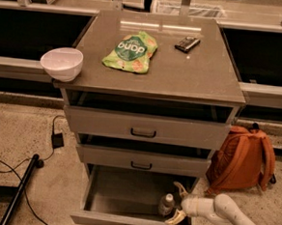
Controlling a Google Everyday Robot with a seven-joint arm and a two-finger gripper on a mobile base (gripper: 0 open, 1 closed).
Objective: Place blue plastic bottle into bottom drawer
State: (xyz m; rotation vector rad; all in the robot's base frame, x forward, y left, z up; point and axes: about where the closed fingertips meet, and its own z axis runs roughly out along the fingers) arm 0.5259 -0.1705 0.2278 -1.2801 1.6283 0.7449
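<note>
The bottom drawer (125,193) is pulled open at the foot of the grey cabinet. The blue plastic bottle (166,204) stands upright on the drawer floor near its front right corner. My gripper (177,203) reaches into the drawer from the right, on a white arm. It is open, with one finger behind and one in front of the bottle's right side, and does not clamp the bottle.
The two upper drawers (144,130) stand slightly ajar. On the cabinet top lie a green snack pouch (130,51), a dark bar (187,43) and a white bowl (61,63). An orange backpack (241,160) sits on the floor to the right. Cables and a pole (19,188) lie to the left.
</note>
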